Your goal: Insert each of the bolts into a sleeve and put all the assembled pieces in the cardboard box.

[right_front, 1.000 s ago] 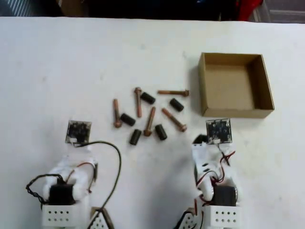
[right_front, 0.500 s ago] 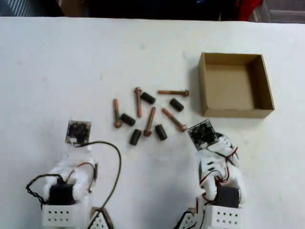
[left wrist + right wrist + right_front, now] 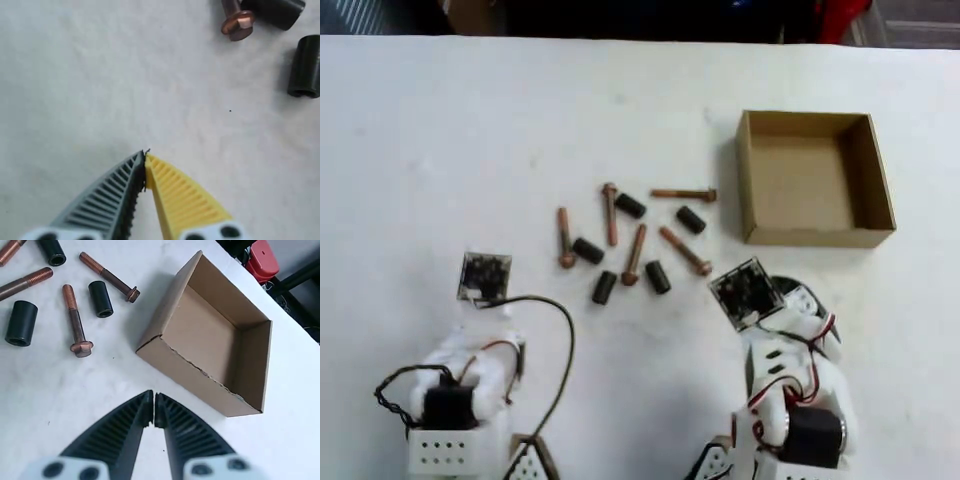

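Observation:
Several copper bolts, one of them (image 3: 635,254), and several black sleeves, one of them (image 3: 657,276), lie loose and apart mid-table, left of the open, empty cardboard box (image 3: 813,178). My right gripper (image 3: 153,400) is shut on nothing and hovers above bare table just short of the box (image 3: 210,340). A bolt (image 3: 76,320) and a sleeve (image 3: 100,298) lie beyond its tips. My left gripper (image 3: 145,156) is shut and empty, low over the table. A bolt head (image 3: 237,23) and a sleeve (image 3: 305,67) lie well ahead of it.
Both arms sit at the table's near edge, the left arm (image 3: 450,400) with a black cable looping beside it and the right arm (image 3: 790,390) below the box. White tabletop stretches wide to the left and behind the parts.
The right arm has swung and tilted, its wrist board turning and shifting left, then slightly toward the near edge. The left arm and all parts have kept still.

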You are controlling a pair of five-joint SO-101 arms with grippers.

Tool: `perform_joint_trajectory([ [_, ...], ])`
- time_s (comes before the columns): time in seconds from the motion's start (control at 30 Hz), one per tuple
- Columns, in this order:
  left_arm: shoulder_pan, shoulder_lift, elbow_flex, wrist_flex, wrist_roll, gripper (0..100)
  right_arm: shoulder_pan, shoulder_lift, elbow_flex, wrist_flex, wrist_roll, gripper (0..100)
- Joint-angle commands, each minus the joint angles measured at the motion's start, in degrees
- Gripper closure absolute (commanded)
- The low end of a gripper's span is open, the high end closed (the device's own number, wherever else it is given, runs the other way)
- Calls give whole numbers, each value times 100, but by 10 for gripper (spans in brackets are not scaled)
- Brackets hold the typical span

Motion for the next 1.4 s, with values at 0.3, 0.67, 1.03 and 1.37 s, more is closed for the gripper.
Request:
perform_joint_trajectory([
  [0.3, -40, -31, -18, -141, 62, 976, 48, 2255, -1890, 356, 62, 976],
  [0.67, -40, -31, -18, -141, 62, 976, -136, 5754, -3938, 391, 53, 925],
  [1.03, -40, -31, -18, -141, 62, 976, -1516, 7688, -5055, 365, -800, 889],
  [1.37, -40, -31, -18, -141, 62, 976, -2396, 8963, -5574, 198, -1301, 910],
])
